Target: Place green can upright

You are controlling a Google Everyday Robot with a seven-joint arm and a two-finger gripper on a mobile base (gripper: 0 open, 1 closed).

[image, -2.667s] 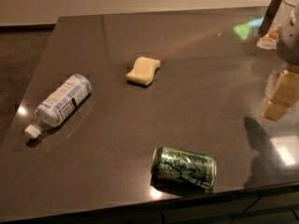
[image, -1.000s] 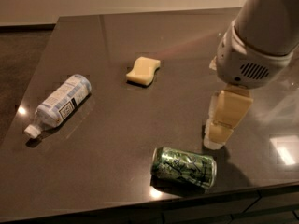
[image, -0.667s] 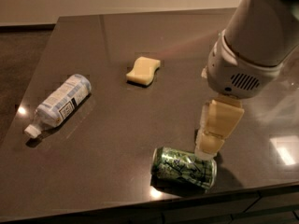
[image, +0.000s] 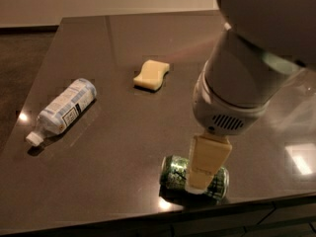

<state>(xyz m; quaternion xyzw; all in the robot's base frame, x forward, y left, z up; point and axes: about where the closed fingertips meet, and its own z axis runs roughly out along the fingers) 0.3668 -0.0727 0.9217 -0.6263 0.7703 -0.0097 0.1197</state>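
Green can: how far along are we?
Approach still under way: the gripper sits over the middle of the green can, near the front edge of the table. In hand: nothing yet, the gripper is open. Left: the can lies on its side, so grasping, lifting, turning and standing it upright remain.

The table (image: 123,147) is smooth and glossy. The green can (image: 173,172) looks like shiny printed metal, and the left bottle (image: 64,107) like clear plastic. The gripper (image: 199,184), above the can, is matt cream plastic.

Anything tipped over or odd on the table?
The green can lies on its side near the table front edge, the hand over its middle. The plastic bottle at left is also on its side. No spill visible; the sponge sits flat.
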